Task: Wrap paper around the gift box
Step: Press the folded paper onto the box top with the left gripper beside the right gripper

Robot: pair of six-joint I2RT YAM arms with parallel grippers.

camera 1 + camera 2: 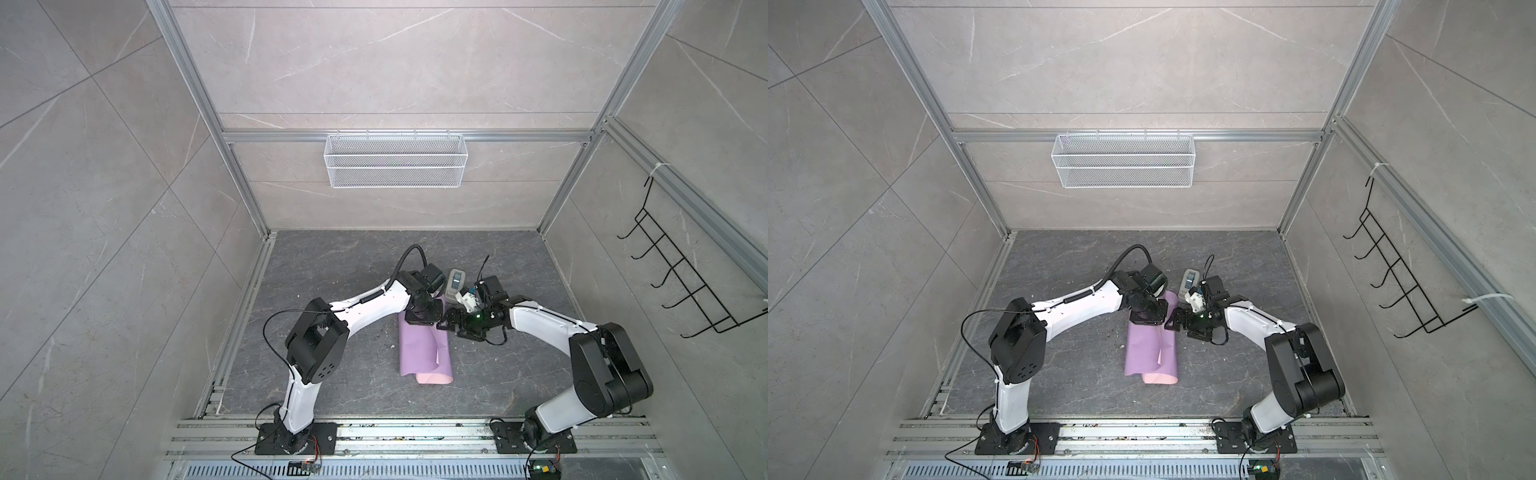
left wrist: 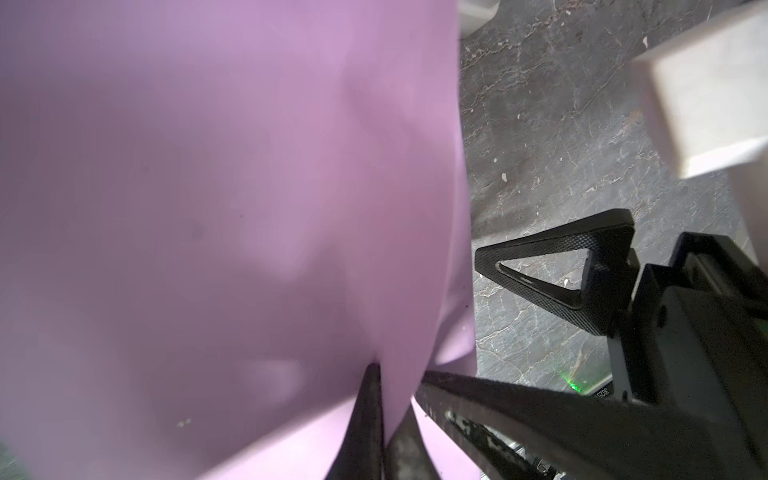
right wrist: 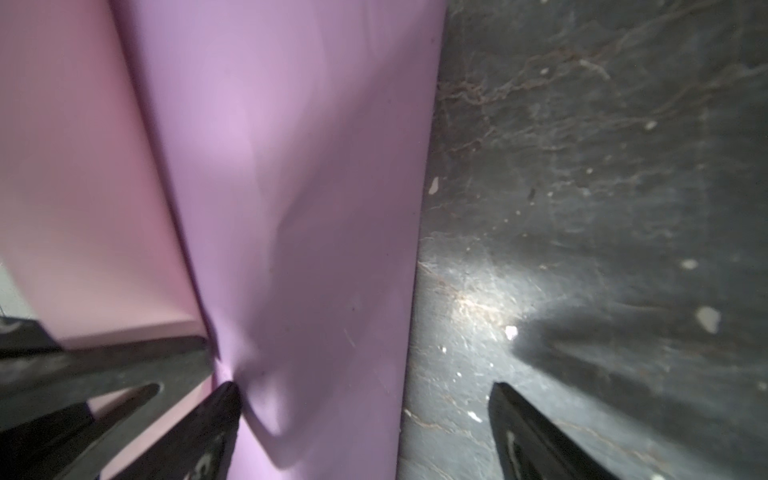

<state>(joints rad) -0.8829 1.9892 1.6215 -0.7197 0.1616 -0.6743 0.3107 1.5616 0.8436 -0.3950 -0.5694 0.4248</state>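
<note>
Two white-and-black robot arms meet over a folded sheet of paper [image 1: 422, 349] [image 1: 1148, 351] at the middle of a dark, marbled tabletop [image 1: 332, 270], seen in both top views. The paper lies as a long, loosely doubled strip running from the arms toward the near edge. Its lilac face is turned outward, and its pale pink face shows at the near end and along a curled inner flap. The left gripper [image 1: 422, 322] [image 2: 397, 374] stands at the far end of the strip. In the left wrist view its jaws are pinched together on the lilac paper [image 2: 208, 187], which puckers where they bite. The right gripper [image 1: 446, 323] [image 3: 365, 386] sits just beside it with jaws spread wide and nothing held. In the right wrist view one finger presses a dimple into the lilac face near the paper's [image 3: 291, 208] edge, and the other hangs over bare tabletop. The gift box shows in no view, and it cannot be told whether it lies under the fold. A small grey-white handheld device [image 1: 456, 282] [image 1: 1190, 279] rests just behind the two wrists. A white wire basket [image 1: 395, 160] hangs on the back wall and a black hook rack [image 1: 685, 282] on the right wall.
</note>
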